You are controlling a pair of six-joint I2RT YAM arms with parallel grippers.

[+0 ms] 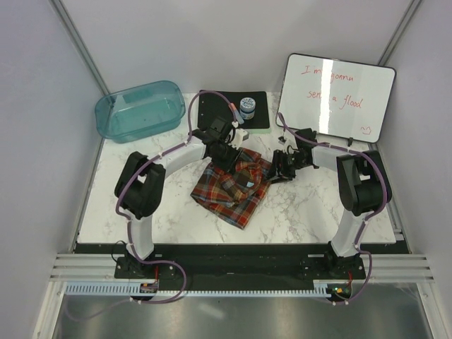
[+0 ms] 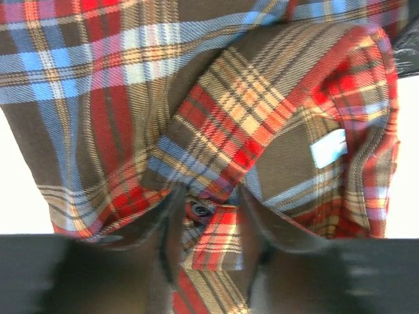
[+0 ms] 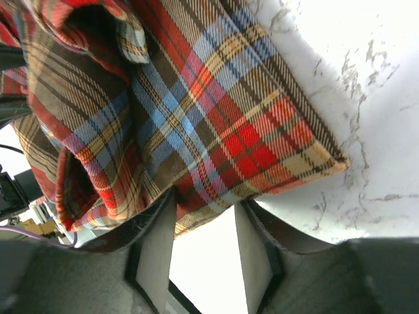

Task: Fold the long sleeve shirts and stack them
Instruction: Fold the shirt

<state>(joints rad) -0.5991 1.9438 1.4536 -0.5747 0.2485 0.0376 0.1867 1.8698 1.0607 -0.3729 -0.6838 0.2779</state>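
from above, the plaid shirt (image 1: 233,189) lies bunched on the marble table (image 1: 311,205) between both arms, well apart from the teal bin (image 1: 140,109) at back left; left wrist view: the left gripper (image 2: 209,212) is closing over the shirt's button strip; right wrist view: the right gripper (image 3: 204,206) stands half apart at a folded edge, and i cannot tell if it grips
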